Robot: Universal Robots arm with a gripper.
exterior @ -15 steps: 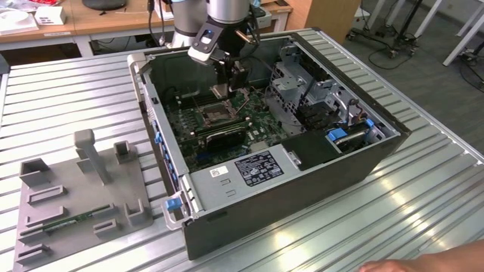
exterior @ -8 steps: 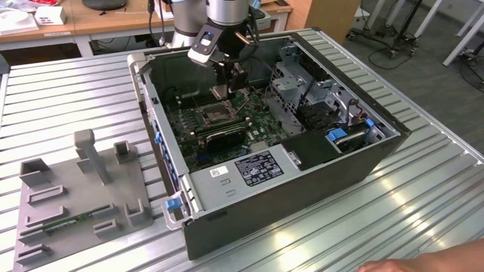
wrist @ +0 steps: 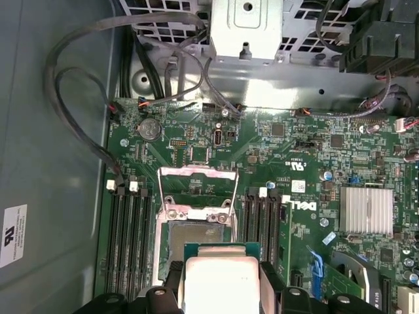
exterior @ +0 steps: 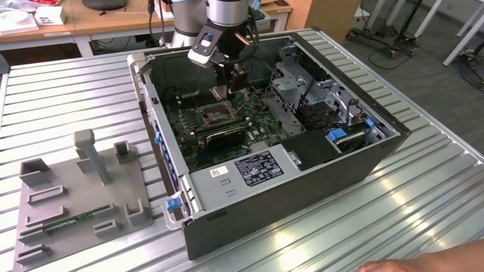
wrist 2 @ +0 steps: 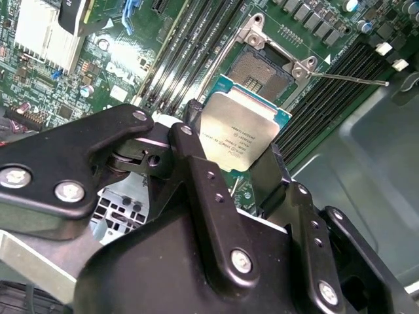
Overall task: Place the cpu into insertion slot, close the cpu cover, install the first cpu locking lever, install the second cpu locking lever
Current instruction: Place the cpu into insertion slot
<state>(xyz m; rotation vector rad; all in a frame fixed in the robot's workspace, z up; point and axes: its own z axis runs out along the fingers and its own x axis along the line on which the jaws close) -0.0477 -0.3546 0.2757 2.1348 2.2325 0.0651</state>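
While hanging above the insertion slot (wrist: 196, 234), holds the cpu (wrist 2: 239, 131) with the gripper (wrist 2: 234, 147), jaws clamped on two opposite edges. Hovers inside the computer case (exterior: 302, 187), with the cpu cover (wrist: 198, 191) swung open beside that slot.

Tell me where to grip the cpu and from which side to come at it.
Pinch the cpu on two opposite thin edges, coming from its silvery top side: it is flat and square, and the underside must stay free for the insertion slot. The gripper holds it that way, one finger on each edge.
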